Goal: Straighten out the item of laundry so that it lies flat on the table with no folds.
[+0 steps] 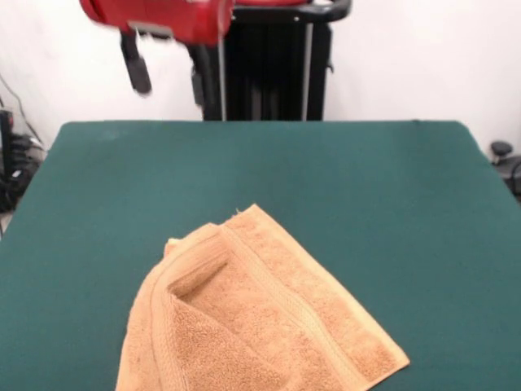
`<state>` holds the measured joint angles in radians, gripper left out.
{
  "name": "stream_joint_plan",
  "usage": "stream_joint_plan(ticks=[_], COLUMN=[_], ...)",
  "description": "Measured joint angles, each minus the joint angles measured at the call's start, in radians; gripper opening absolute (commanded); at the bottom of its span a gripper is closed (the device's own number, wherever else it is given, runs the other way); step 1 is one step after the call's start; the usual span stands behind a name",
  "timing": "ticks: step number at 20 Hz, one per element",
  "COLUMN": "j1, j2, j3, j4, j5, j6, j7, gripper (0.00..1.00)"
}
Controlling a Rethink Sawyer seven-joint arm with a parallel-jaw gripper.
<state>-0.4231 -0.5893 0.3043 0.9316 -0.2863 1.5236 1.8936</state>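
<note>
**Towel folded, hand high and away**

My gripper hung well above and beyond the towel, up by the pedestal at the far side of the table. Its two fingers stood apart with nothing between them.

The towel lay on the near part of the table, running off the near edge of the view, so I could not see its whole outline. It was not flat: one layer was doubled over another, with a stripe band running diagonally across the top and a raised pocket on the side of the towel nearest my gripper. One corner pointed away toward the pedestal.

As I judged it, the step in hand was the reach down to the towel. To do it well, I needed to pinch only the top layer, at a free corner or at the lip of that pocket, and not both layers together. Then the pull should go outward, away from the fold, low over the table, so the layer peeled open instead of dragging the whole towel.

Nothing lay on the table between my gripper and the towel. Off the table, away from the towel, were some cables and a dark object; neither stood in the way.
</note>
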Motion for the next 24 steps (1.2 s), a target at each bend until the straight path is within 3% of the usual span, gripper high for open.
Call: stream_joint_plan(ticks=[5,13,24], j1=[0.002,0.001,-0.008], j2=[0.0,-0.005,0.023], j3=[0.0,0.0,0.0], j4=[-0.131,-0.186,-0.114], j5=[-0.004,0.001,0.02], j6=[0.145,0.154,-0.119], j7=[0.0,0.0,0.0], gripper=[1.0,1.0,1.0])
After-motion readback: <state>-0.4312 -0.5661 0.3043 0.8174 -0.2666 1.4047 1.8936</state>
